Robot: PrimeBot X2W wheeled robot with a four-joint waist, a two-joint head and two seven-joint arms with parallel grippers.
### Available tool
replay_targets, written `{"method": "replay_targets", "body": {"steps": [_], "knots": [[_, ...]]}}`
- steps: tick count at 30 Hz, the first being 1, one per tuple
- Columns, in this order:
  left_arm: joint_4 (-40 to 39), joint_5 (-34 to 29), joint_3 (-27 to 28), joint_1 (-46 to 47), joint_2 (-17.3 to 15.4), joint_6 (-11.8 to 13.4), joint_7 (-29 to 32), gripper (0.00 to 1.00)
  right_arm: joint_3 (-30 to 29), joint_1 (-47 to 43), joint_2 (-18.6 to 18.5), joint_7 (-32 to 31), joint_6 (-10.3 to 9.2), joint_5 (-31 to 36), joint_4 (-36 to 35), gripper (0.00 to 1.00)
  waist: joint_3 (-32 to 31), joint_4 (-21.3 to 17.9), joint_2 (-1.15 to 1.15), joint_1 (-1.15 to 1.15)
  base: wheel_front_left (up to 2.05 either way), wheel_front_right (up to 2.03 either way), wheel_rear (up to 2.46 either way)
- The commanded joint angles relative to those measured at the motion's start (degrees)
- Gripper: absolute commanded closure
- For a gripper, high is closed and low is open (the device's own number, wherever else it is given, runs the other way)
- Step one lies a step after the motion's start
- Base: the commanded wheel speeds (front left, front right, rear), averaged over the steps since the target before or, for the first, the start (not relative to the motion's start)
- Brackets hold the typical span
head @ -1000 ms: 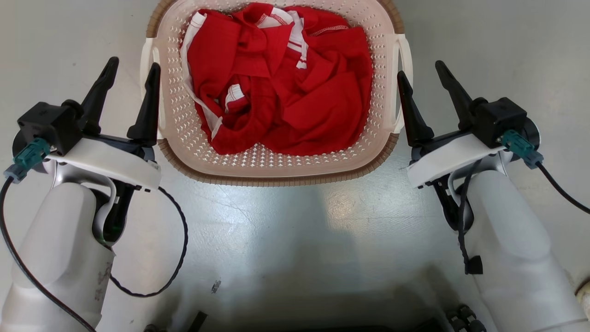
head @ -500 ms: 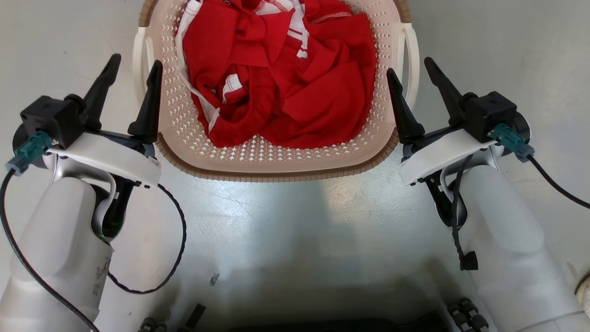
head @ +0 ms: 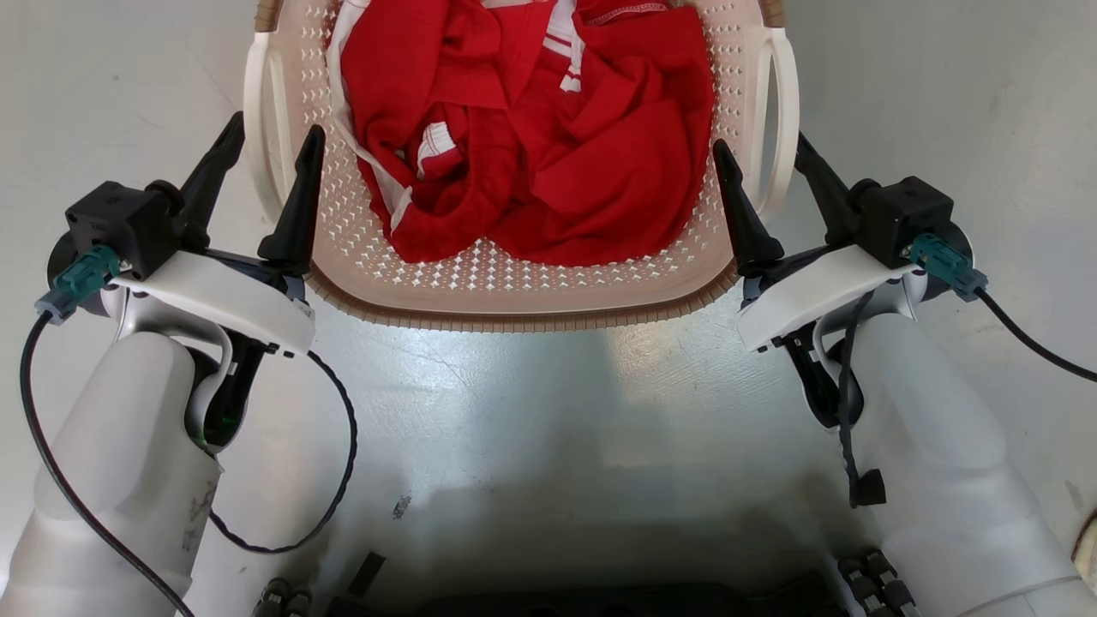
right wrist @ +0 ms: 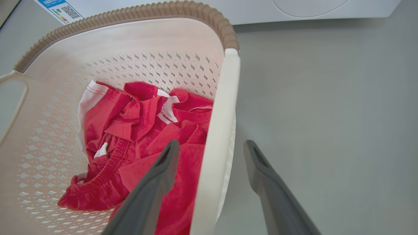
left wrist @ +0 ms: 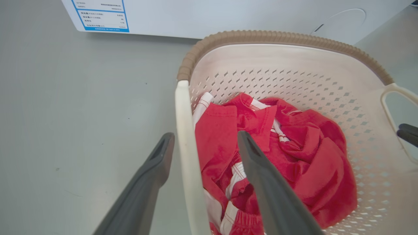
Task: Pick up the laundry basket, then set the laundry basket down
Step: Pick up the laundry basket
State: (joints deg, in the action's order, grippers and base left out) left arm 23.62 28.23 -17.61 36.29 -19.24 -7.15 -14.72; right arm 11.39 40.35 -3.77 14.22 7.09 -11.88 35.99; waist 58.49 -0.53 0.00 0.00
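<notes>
The cream perforated laundry basket [head: 514, 296] with a brown rim stands on the grey floor, holding crumpled red and white clothes [head: 531, 128]. My left gripper [head: 272, 137] is open and straddles the basket's white left handle [head: 257, 111], one finger inside the basket, one outside. The left wrist view shows that handle [left wrist: 186, 143] running between the fingers of my left gripper [left wrist: 204, 138]. My right gripper [head: 761, 146] is open astride the right handle [head: 776, 111]; the right wrist view shows this handle [right wrist: 222, 124] between the fingers of my right gripper [right wrist: 211, 147].
A white washer [left wrist: 212, 16] with a blue label [left wrist: 101, 14] stands just beyond the basket, and its front panel [right wrist: 294, 9] also shows past the rim. Bare grey floor [head: 548, 411] lies around. Dark parts of my base [head: 600, 600] sit at the bottom.
Both grippers have come down at the basket's sides, so each handle now lies between its open fingers. The head camera has shifted, moving the basket up the picture.
</notes>
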Motion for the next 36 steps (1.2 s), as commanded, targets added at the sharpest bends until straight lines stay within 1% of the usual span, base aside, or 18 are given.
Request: {"method": "replay_targets", "body": {"steps": [1, 14, 28, 36], "knots": [[-0.49, 0.52, 1.37, -0.13, -2.32, -0.34, -0.28, 0.00, 1.61, -1.45, 0.90, 0.78, 0.40, -0.91, -0.30, 0.00, 0.23, 0.04, 0.00, 0.00, 0.00, 0.00, 0.00], [0.63, 0.99, -0.67, -0.01, -2.62, -0.34, -0.28, 0.00, 3.33, -0.48, 0.90, 0.78, 0.40, -2.80, 2.04, 0.00, 1.02, 0.39, 0.00, 0.00, 0.00, 0.00, 0.00], [7.88, 3.76, -5.04, 3.26, -2.95, -0.34, -0.28, 0.00, 4.64, 2.12, 0.90, 0.78, 0.40, -6.00, 8.15, 0.00, -0.15, 0.72, 0.00, 0.00, 0.00, 0.00, 0.00], [13.01, 6.24, -8.88, 6.11, -3.15, -0.34, -0.28, 0.00, 6.42, 3.92, 0.90, 0.78, 0.40, -8.10, 11.92, 0.00, -0.64, 1.01, 0.00, 0.00, 0.00, 0.00, 0.00]]}}
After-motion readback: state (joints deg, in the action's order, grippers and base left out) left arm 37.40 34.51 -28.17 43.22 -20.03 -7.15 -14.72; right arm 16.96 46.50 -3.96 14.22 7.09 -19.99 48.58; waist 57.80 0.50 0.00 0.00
